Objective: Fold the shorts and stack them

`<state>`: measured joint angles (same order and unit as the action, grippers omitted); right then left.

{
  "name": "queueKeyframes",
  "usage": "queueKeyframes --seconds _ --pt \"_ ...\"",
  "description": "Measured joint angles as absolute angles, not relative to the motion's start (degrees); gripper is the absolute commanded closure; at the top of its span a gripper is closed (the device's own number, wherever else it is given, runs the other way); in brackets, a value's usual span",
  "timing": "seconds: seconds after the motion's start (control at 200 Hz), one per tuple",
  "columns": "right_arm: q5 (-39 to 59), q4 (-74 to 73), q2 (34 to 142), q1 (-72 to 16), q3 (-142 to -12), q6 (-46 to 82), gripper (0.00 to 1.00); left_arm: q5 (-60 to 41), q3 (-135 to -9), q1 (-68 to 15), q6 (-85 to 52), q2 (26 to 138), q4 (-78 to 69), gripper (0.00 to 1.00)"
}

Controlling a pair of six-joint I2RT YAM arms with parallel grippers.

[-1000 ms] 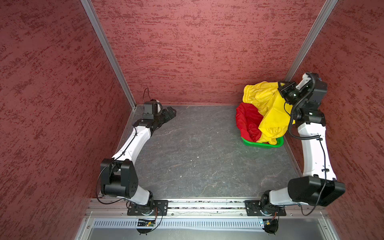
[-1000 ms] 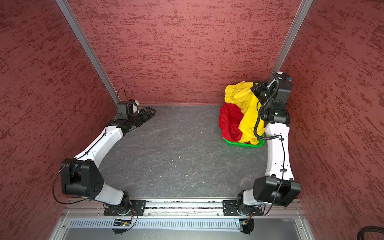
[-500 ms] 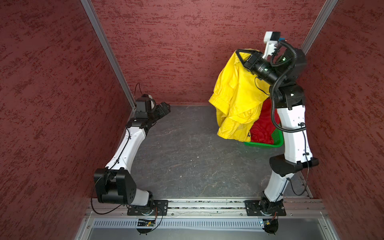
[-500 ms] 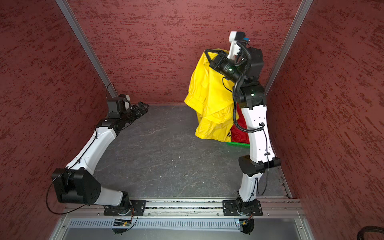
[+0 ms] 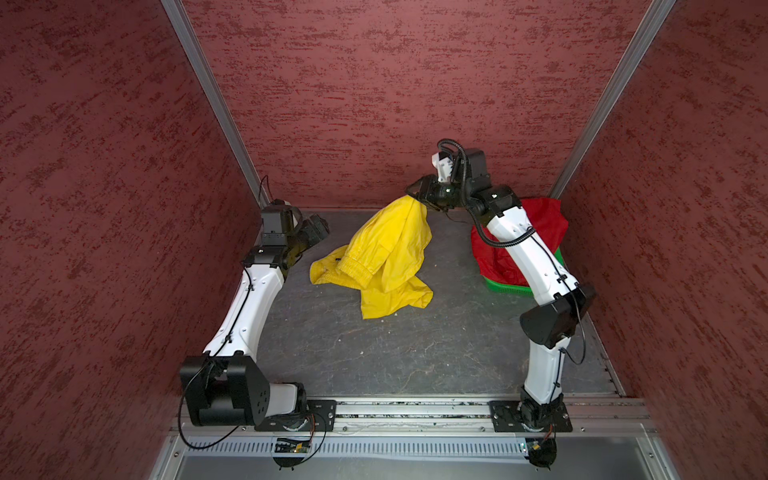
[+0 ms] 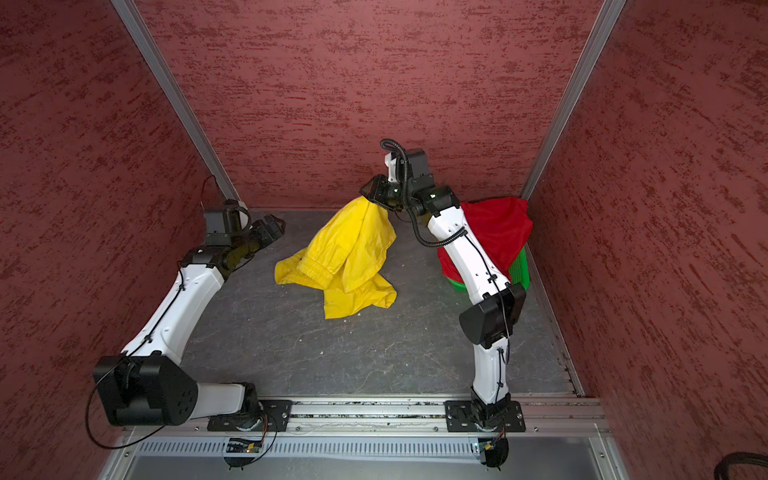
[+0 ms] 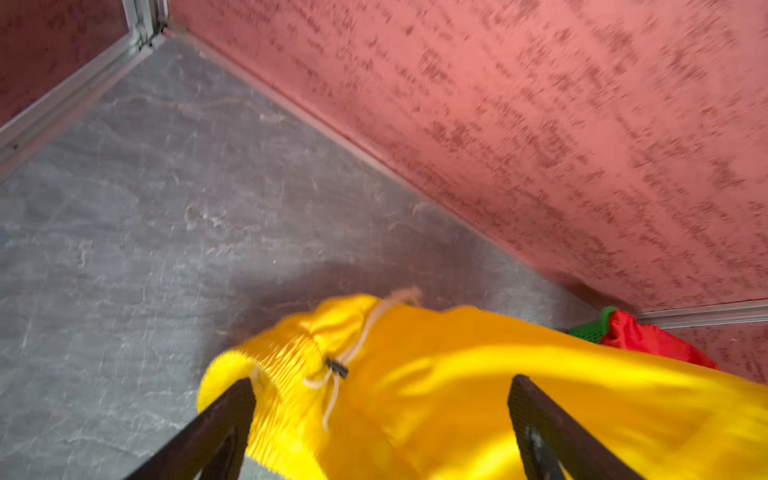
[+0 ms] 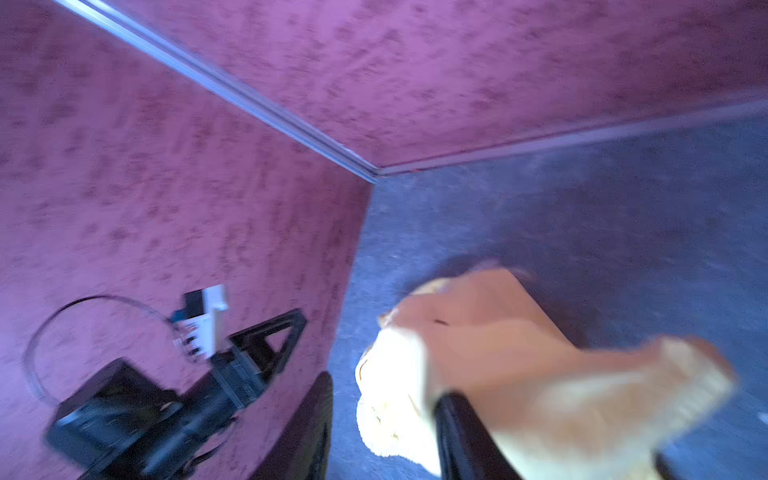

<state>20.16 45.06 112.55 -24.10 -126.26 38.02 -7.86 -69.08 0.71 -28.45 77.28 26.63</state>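
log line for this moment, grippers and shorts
left gripper open, empty | right gripper open, at raised tip of yellow shorts | rest heaped on table | red shorts draped over green basket

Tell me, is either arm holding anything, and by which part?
The yellow shorts' raised end sits at the right gripper; whether it is pinched cannot be told. The left gripper holds nothing.

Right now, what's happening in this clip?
The right tool is at the raised top corner of the yellow shorts, and the remainder of them lies crumpled on the table. Whether it grips the cloth is unclear. The left tool hangs open and empty close by, at the back left. The red shorts are draped over the green basket at the back right. Nothing is folded yet.
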Motion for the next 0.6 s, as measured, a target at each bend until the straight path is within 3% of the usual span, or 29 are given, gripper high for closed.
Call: queueKeyframes --seconds 0.165,0.386,0.596 --pt "12.5 46.8 111.4 -19.6 -112.7 34.2 0.52 -8.0 -65.8 0.1 -28.5 77.3 27.5 0.04" --pt "9.8 44.3 107.9 -13.1 -88.9 33.9 0.49 -8.8 -64.4 -1.1 -28.6 77.4 28.1 0.04" --pt "7.4 43.2 100.7 -8.4 -77.5 33.8 0.47 -9.5 -64.1 -2.3 -28.6 77.8 28.3 0.04"
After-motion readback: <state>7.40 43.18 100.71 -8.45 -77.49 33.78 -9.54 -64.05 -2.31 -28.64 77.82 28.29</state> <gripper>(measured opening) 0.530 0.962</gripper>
